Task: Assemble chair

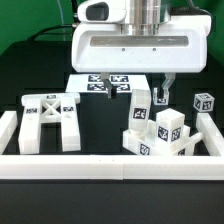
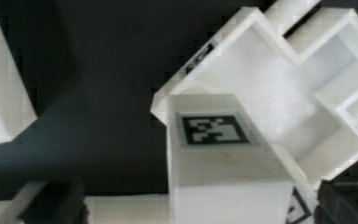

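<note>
Your tool [image 1: 152,93] hangs wide open above the tagged chair part [image 1: 142,110]. It's likely rigid, light and slick, so pinch its flat sides.

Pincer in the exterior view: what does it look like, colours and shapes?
The white pincer has a wide, rounded-rectangular housing with a recessed front panel, mounted under a grey metal cylinder. Two short light grey fingers project beneath it. Black cables and small markings are visible.
</note>
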You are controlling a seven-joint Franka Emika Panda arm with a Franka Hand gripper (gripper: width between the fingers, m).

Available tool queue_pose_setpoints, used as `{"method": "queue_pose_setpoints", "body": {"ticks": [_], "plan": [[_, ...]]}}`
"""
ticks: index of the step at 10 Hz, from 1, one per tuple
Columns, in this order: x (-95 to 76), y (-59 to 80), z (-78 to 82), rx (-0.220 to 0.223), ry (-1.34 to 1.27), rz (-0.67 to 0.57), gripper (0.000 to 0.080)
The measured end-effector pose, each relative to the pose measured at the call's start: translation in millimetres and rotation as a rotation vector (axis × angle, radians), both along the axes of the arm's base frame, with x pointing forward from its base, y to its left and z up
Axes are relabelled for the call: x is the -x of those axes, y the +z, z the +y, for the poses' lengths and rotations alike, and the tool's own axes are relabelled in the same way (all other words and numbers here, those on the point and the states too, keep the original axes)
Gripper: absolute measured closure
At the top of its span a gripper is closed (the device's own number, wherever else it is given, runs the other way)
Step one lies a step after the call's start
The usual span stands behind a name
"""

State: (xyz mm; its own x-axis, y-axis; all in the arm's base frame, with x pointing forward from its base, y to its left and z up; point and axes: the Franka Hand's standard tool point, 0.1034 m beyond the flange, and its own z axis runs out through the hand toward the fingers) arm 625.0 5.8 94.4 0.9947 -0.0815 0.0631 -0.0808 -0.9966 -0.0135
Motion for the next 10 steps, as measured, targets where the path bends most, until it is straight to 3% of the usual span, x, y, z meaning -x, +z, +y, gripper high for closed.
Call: {"method": "queue_pose_setpoints", "body": {"ticks": [2, 3, 4, 5, 10], "plan": [[1.0, -3.2, 2.0, 0.0, 0.002, 0.004, 0.0151], [1.7, -4.9, 4.1, 0.0, 0.006, 0.007, 0.0246], [1.8, -5.1, 3.9, 0.0, 0.005, 0.007, 0.0429], [1.7, -5.0, 3.7, 0.0, 0.005, 0.006, 0.0511], [1.8, -5.2, 4.5, -0.009, -0.135, 0.006, 0.0511]]}}
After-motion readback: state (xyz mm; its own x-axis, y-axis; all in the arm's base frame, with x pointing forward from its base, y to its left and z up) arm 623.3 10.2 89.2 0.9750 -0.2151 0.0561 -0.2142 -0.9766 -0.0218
